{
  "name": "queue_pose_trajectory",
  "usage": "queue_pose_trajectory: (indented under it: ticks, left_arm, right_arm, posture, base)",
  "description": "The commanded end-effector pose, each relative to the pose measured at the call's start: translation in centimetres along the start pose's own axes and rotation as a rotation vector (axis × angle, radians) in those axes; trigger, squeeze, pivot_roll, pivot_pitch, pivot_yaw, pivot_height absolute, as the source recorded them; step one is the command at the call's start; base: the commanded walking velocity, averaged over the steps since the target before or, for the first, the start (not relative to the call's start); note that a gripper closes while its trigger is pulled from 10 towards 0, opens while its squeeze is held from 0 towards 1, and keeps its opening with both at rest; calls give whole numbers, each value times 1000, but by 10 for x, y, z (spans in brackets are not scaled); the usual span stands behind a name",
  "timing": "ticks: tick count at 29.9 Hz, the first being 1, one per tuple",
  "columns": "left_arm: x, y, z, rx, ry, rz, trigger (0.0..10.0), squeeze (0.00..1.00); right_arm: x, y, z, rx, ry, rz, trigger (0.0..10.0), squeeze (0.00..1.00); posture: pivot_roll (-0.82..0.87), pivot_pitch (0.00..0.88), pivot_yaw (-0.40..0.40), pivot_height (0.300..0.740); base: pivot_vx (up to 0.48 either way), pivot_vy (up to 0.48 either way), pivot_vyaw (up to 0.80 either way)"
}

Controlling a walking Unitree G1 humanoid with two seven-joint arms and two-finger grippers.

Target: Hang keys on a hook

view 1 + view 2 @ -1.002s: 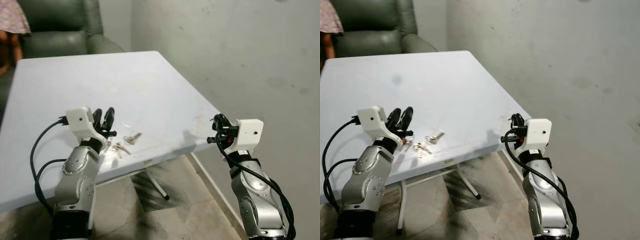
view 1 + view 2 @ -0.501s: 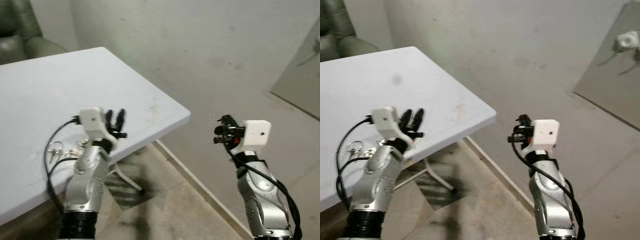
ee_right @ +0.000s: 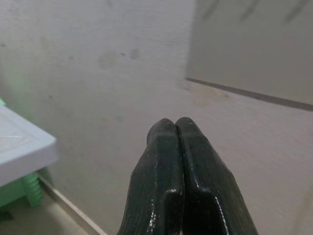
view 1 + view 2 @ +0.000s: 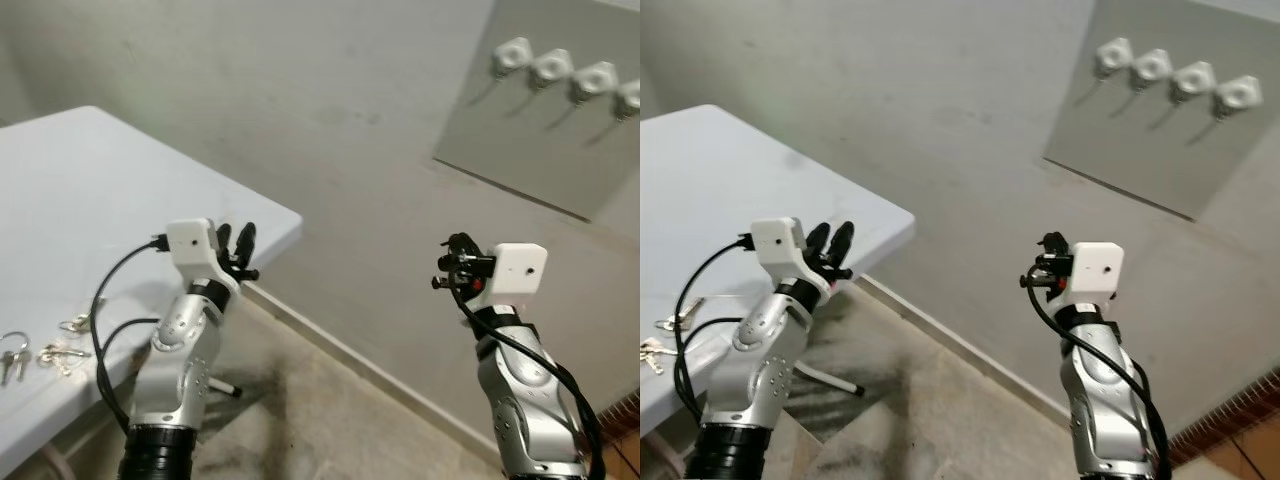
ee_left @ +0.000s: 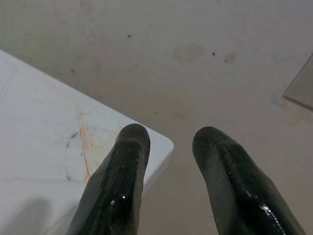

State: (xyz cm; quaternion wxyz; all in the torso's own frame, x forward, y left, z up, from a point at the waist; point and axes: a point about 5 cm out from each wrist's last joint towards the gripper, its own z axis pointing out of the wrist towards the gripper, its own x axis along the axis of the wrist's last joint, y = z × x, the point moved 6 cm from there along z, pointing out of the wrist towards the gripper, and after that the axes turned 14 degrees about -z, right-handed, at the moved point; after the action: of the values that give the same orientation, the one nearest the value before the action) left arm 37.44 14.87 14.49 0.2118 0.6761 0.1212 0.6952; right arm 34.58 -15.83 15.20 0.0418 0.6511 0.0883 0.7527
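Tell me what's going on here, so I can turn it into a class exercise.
A humanoid robot stands beside a white table, facing a grey wall. Neither gripper holds anything. The left gripper is raised near the table's corner with its fingers apart. The right gripper is raised toward the wall with its fingers pressed together. The keys lie on the table at the robot's left. A panel with a row of white hooks hangs on the wall, up and to the right. So nothing has been hung yet.

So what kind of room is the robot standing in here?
Probably a plain room in a home, perhaps near an entry. A grey board with a row of white hooks hangs on the bare, stained wall, and a white folding table stands beside it with keys lying on top.
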Motion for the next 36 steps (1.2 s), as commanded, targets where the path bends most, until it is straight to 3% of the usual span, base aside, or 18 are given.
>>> queue_pose_trajectory:
  ticks: [1, 16, 36]
  left_arm:
    - [-2, 10, 2, -22, -4, -8, 10000, 0]
    - [-3, 12, 0, -14, -2, -13, 10000, 0]
    - [-9, 22, 0, -70, -42, -25, 10000, 0]
  right_arm:
    - [4, 8, 1, -20, 10, -13, 10000, 0]
    - [6, 12, 4, -44, 18, -5, 10000, 0]
    - [2, 12, 0, -56, -18, 9, 10000, 0]
  posture:
    - [137, 0, -58, 736]
    - [144, 0, -63, 736]
    - [131, 0, -51, 736]
  base:
    - [0, 0, -719]
    - [0, 0, -712]
    - [49, 0, 0]
